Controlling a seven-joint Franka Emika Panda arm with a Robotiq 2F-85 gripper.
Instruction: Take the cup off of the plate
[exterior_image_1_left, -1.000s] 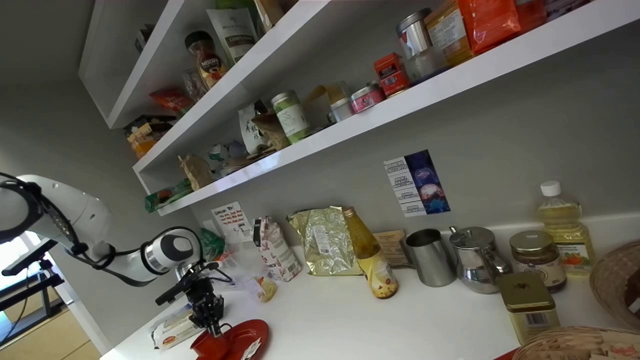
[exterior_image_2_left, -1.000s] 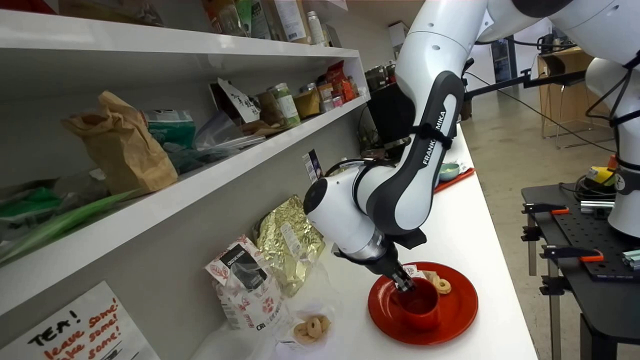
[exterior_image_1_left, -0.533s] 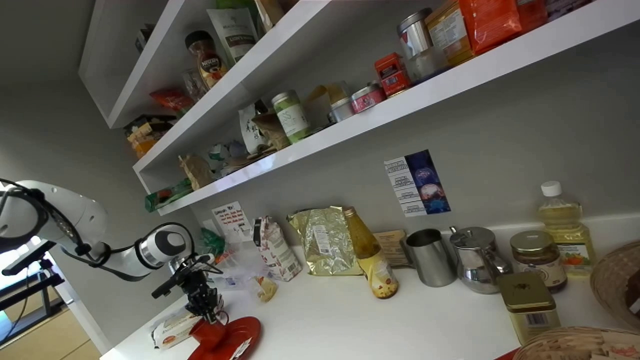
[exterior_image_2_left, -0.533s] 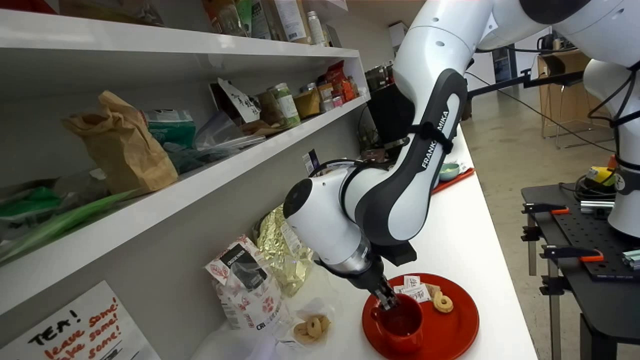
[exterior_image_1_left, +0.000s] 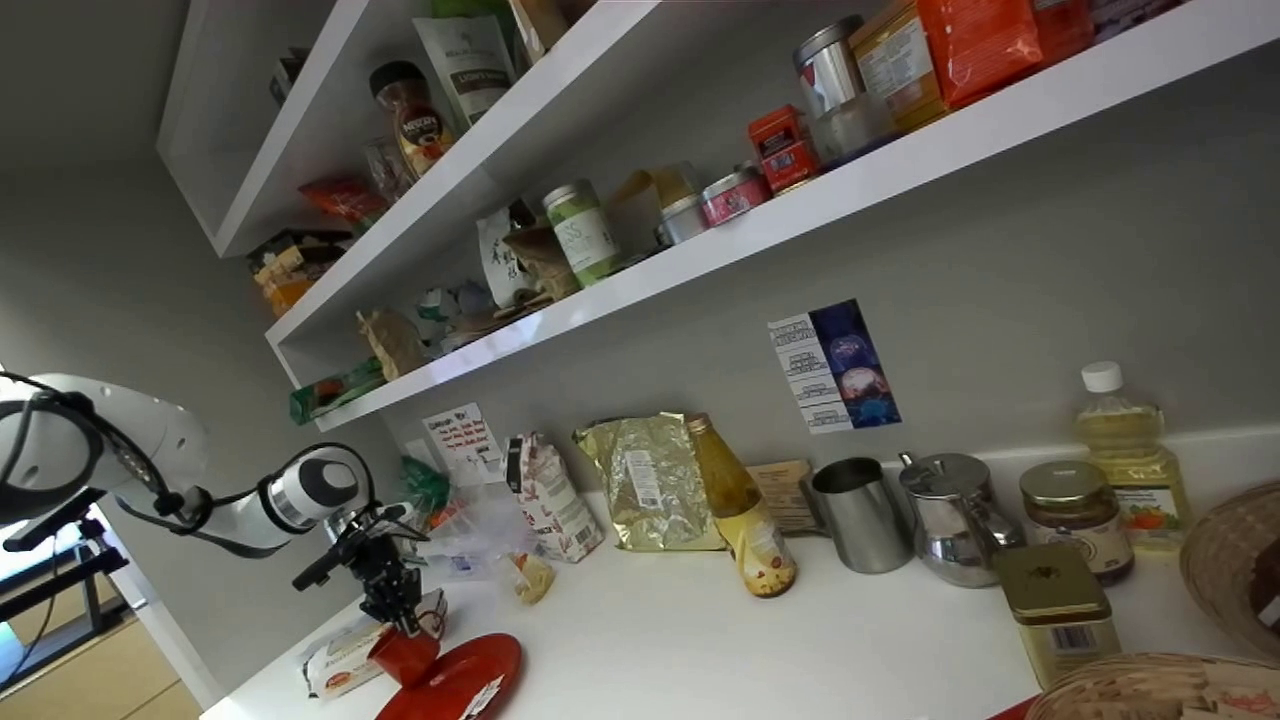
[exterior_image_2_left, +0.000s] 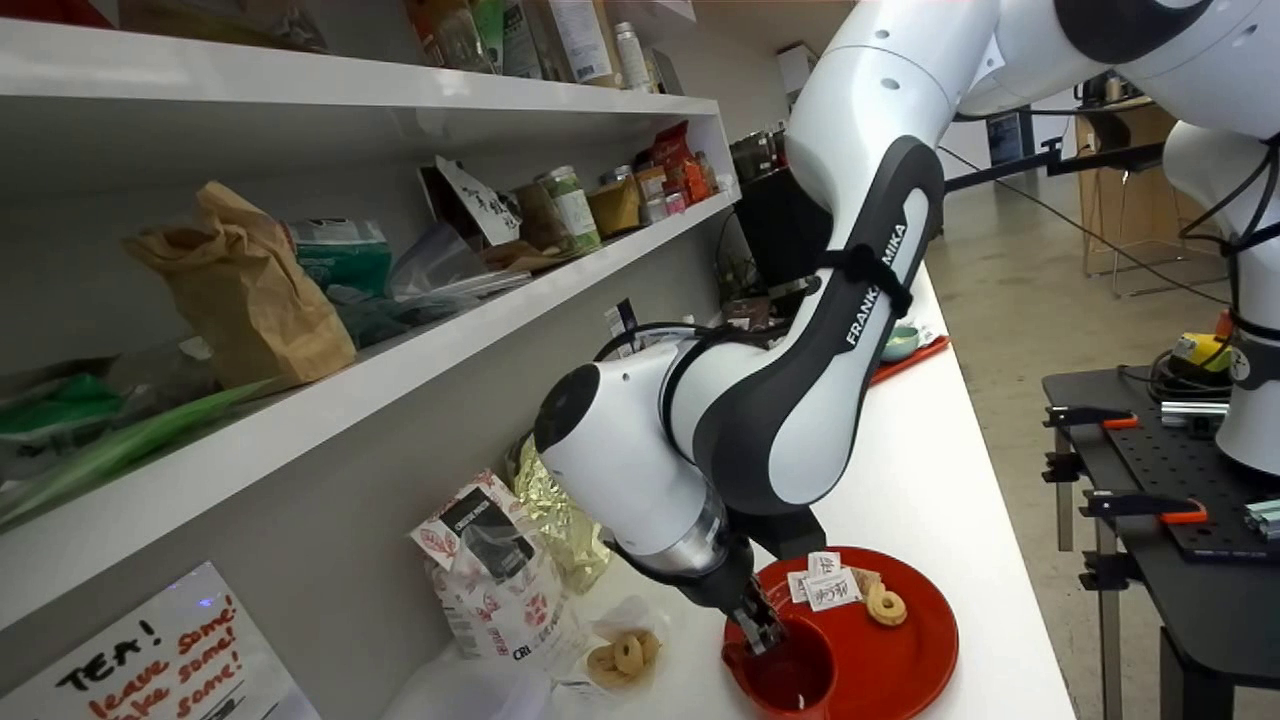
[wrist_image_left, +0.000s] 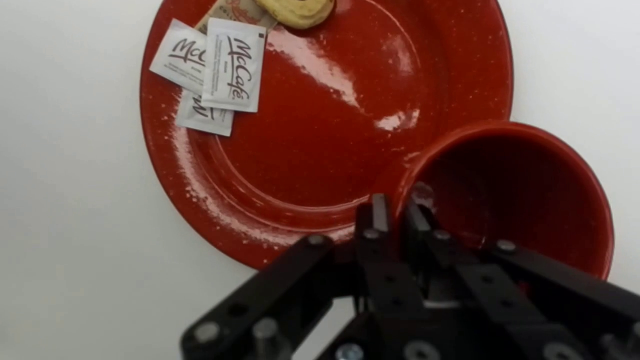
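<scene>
Between end effector (wrist_image_left: 398, 209) fingers (wrist_image_left: 380, 214) — cup (wrist_image_left: 525, 195) rim

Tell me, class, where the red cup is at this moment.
In the wrist view, the red cup is right of centre, overlapping the lower-right edge of the red plate, with the gripper pinching its left rim.
</scene>
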